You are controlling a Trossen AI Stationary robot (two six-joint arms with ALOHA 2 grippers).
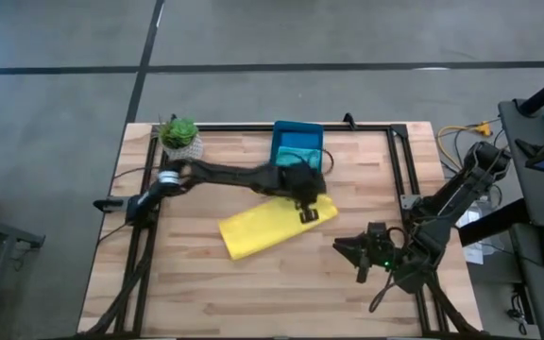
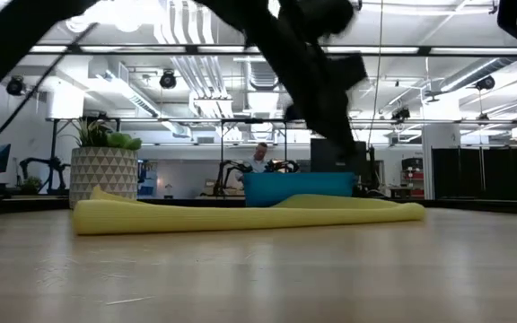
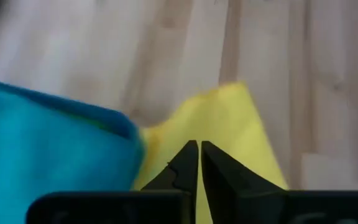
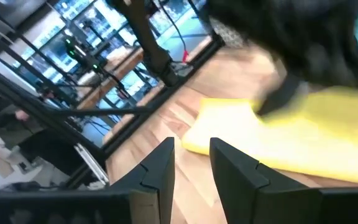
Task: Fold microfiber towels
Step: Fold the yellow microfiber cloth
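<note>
The yellow towel (image 1: 270, 227) lay folded into a long strip on the wooden table (image 1: 253, 293), its long axis running diagonally in the high view: one end pointed toward the near left of the table, the other toward the far right, where it ended just beside the teal-blue bin (image 1: 297, 146). In the low view the same towel (image 2: 240, 215) showed as a low, flat band stretched across the table in front of the bin (image 2: 299, 187).

The left gripper (image 1: 307, 213) hung over the towel's far-right end, its arm reaching across from the left side of the table. Its fingers (image 3: 185, 165) were pressed together with only a thin slit between them, and the yellow cloth (image 3: 229, 124) lay directly under their tips; whether any fabric was pinched between them could not be told. A blue-teal surface (image 3: 48, 149) sat just to one side of that gripper.

The right gripper (image 1: 359, 253) waited well apart from the towel, past its far-right end and nearer the table's right edge. Its fingers (image 4: 160, 165) stood partly open with nothing between them, pointing toward the towel's end (image 4: 229, 127).

A potted plant (image 1: 179, 132) stood at the far left corner.
</note>
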